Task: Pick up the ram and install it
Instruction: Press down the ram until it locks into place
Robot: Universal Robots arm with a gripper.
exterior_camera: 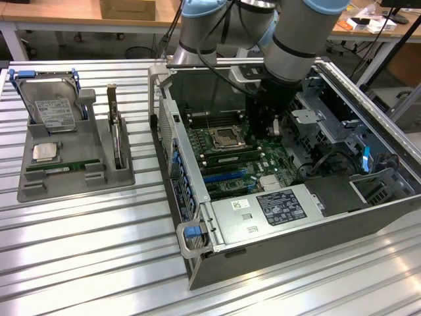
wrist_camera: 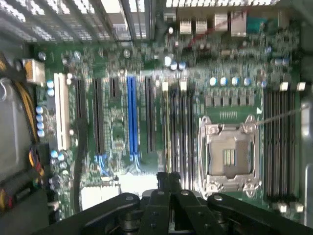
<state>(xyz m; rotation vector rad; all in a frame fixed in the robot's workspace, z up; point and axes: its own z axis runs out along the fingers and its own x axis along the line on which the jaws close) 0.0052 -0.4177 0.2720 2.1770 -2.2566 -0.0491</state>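
Observation:
My gripper (exterior_camera: 266,135) hangs inside the open computer case (exterior_camera: 197,263), low over the green motherboard (exterior_camera: 276,161). In the wrist view its black fingers (wrist_camera: 161,188) are pressed together, and I see nothing between them. A ram stick (exterior_camera: 227,158) stands in a slot beside the open processor socket (exterior_camera: 227,138). In the wrist view that ram (wrist_camera: 166,127) is a thin edge among the dark slots, and its near end lies right by my gripper (wrist_camera: 168,178). Another green ram stick (exterior_camera: 62,166) lies flat in the grey holder.
The grey holder (exterior_camera: 72,187) at the exterior view's left also carries a hard drive (exterior_camera: 52,112), a silver processor (exterior_camera: 45,151) and an upright card (exterior_camera: 116,138). Inside the case sit a power supply (exterior_camera: 263,214), drive cages (exterior_camera: 329,125) and cables. The ribbed metal table (exterior_camera: 99,263) surrounds everything.

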